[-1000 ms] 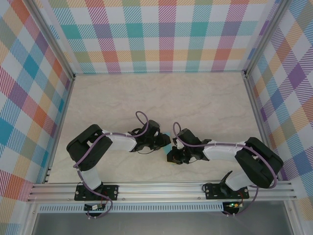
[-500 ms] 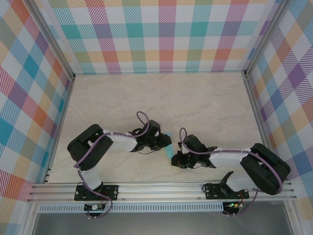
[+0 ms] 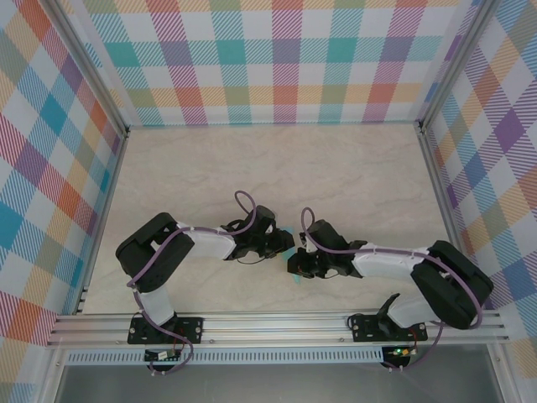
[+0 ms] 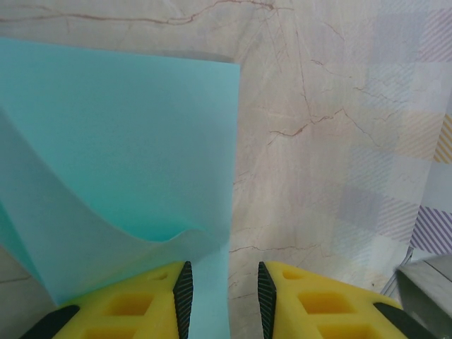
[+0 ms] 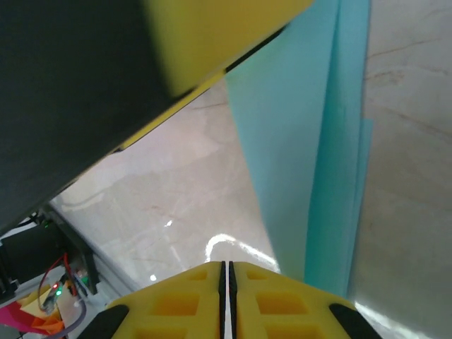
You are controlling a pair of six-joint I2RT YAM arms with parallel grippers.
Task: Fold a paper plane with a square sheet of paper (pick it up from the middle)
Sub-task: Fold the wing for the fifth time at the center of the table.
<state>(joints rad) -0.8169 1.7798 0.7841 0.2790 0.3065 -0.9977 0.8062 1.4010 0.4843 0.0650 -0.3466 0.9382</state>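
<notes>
The square sheet of paper (image 4: 120, 141) is light teal and lies folded on the marble table, with one flap curling up beside my left fingers. My left gripper (image 4: 223, 296) stands open low over the paper's right edge; a strip of the paper lies between its jaws, unpinched. In the top view the left gripper (image 3: 284, 243) and the right gripper (image 3: 295, 265) sit close together at the table's middle front. My right gripper (image 5: 226, 268) is shut with nothing between its pads. The paper (image 5: 304, 127) runs past it on the right, in folded layers. The left gripper's yellow finger (image 5: 212, 28) hangs above.
The marble table (image 3: 252, 168) is walled by checkered panels (image 3: 285, 59) on three sides. An aluminium rail (image 3: 277, 323) with both arm bases runs along the near edge. Wiring and a lit board (image 5: 42, 289) show by that rail.
The right gripper drew back to the right and toward the rail, then came back left beside the paper. The left arm has held still.
</notes>
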